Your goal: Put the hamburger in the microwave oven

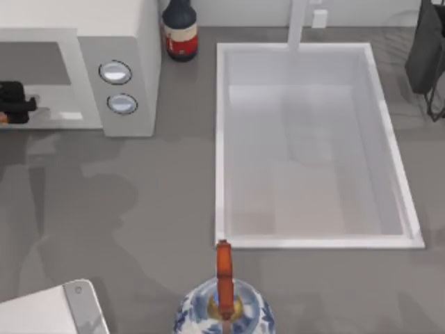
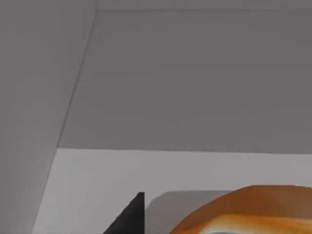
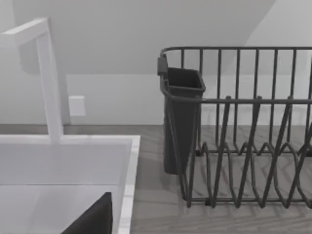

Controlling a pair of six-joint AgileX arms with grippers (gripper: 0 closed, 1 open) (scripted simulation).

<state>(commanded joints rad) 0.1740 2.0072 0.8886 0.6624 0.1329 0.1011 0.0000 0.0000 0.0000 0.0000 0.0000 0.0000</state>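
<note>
The left tool, fingers' state unclear, reaches inside the microwave oven beside the hamburger, likely soft, light, best held gently across its sides.

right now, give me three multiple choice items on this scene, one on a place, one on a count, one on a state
1. Where is the left end effector?
A. over the sink
B. inside the microwave oven cavity
C. beside the teapot

2. How many round knobs are on the microwave oven's side panel?
A. one
B. two
C. four

3. What state is the sink basin in?
A. holding nothing
B. holding the dark bottle
C. holding the teapot

Key:
1 B, the top view shows it reaching into the grey cavity, and the left wrist view shows the hamburger against the cavity walls.
2 B, two silvery-blue knobs sit one above the other.
3 A, its white floor is bare; the bottle and teapot stand outside it.
</note>
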